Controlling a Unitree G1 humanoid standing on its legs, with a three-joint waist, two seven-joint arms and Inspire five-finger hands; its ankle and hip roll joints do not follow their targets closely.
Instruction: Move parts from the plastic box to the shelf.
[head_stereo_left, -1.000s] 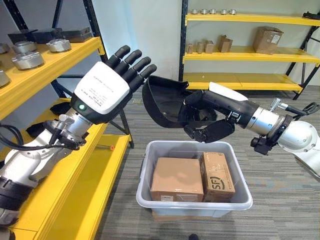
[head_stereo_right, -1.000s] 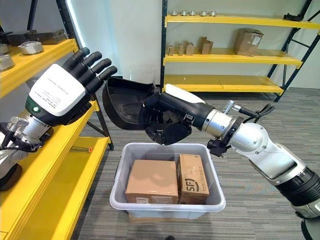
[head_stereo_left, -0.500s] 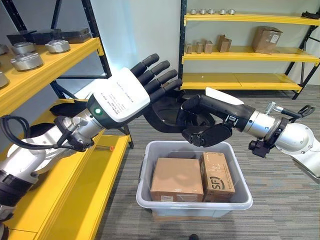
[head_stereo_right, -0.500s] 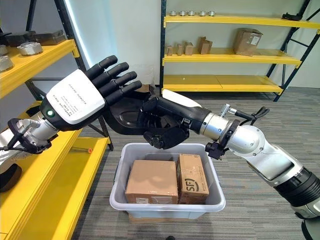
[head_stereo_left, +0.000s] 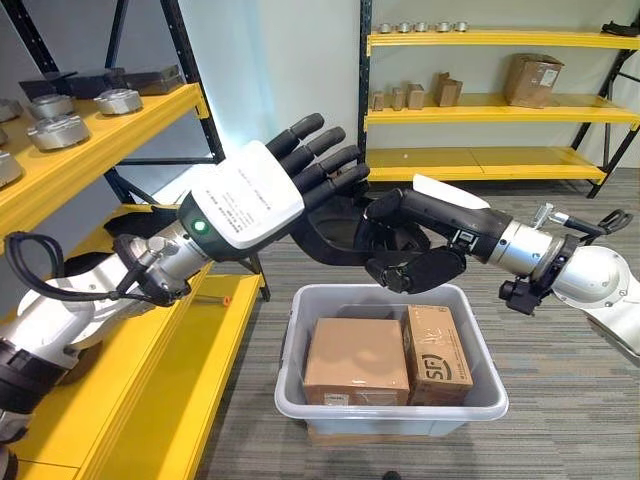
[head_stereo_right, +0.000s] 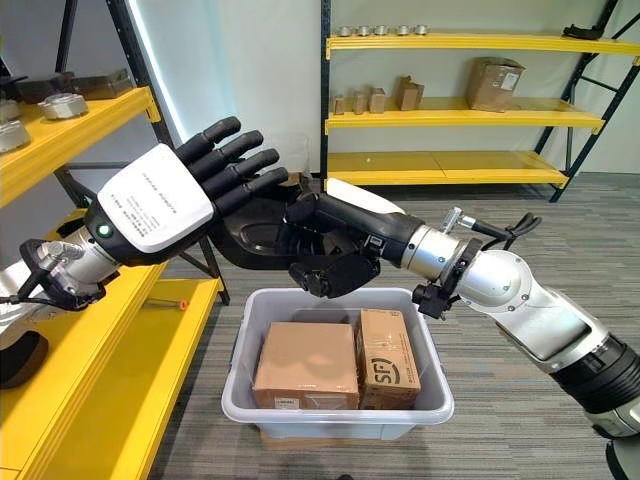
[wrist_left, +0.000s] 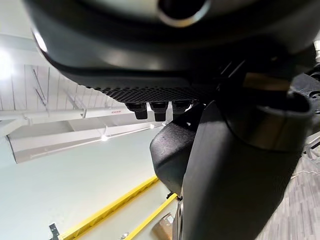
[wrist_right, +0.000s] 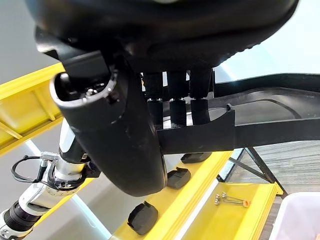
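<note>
A black moulded plastic part (head_stereo_left: 335, 238) hangs in the air above the grey plastic box (head_stereo_left: 390, 408). My right hand (head_stereo_left: 415, 258) is shut on it, with its fingers (wrist_right: 200, 112) curled over the part's rim (wrist_right: 260, 132). From the left, my left hand (head_stereo_left: 250, 198) reaches in with straight, spread fingers. These lie across the part's upper edge, and I cannot tell whether they touch it. Two cardboard cartons (head_stereo_left: 355, 360) lie side by side in the box.
The yellow shelf (head_stereo_left: 110, 125) stands on my left, with round metal parts (head_stereo_left: 118, 98) on its upper board. Its lower boards hold black parts (wrist_right: 177, 177) and a small orange-tipped tool (head_stereo_left: 215, 297). More yellow racking (head_stereo_left: 500, 100) lines the back wall.
My left hand has swung right from beside the shelf to over the black part. The right hand has lowered the part a little and keeps its hold.
</note>
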